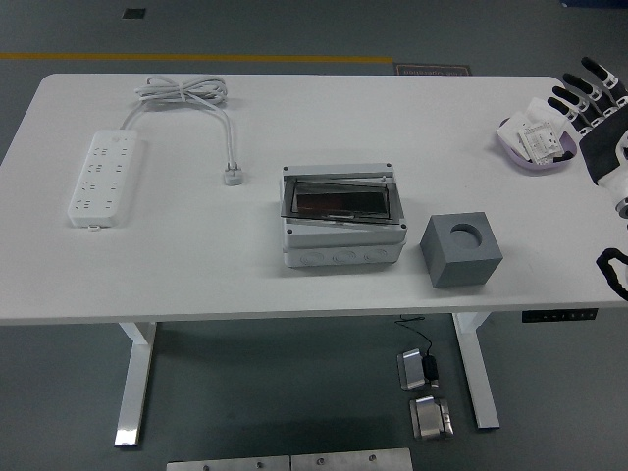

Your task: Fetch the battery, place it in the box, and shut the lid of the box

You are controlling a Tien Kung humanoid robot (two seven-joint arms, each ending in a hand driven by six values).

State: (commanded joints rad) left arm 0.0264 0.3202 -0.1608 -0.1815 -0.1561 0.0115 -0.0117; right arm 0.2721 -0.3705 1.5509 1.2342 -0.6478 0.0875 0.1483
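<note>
- At nine o'clock on the white desk point(196, 265) lies a white power strip point(103, 179), its cable point(186, 98) coiled at eleven.
- Dead centre sits the grey box point(341, 228), its smoky lid point(339, 199) tilted, not flat.
- At four o'clock of the box, just beside it: a grey cube point(460, 250) with a round hole on top.
- At two o'clock, a purple dish point(535, 147) carries white packets, presumably the battery point(540, 137).
- The right hand point(594, 108) hovers over the dish's right rim, fingers spread, gripping nothing.
</note>
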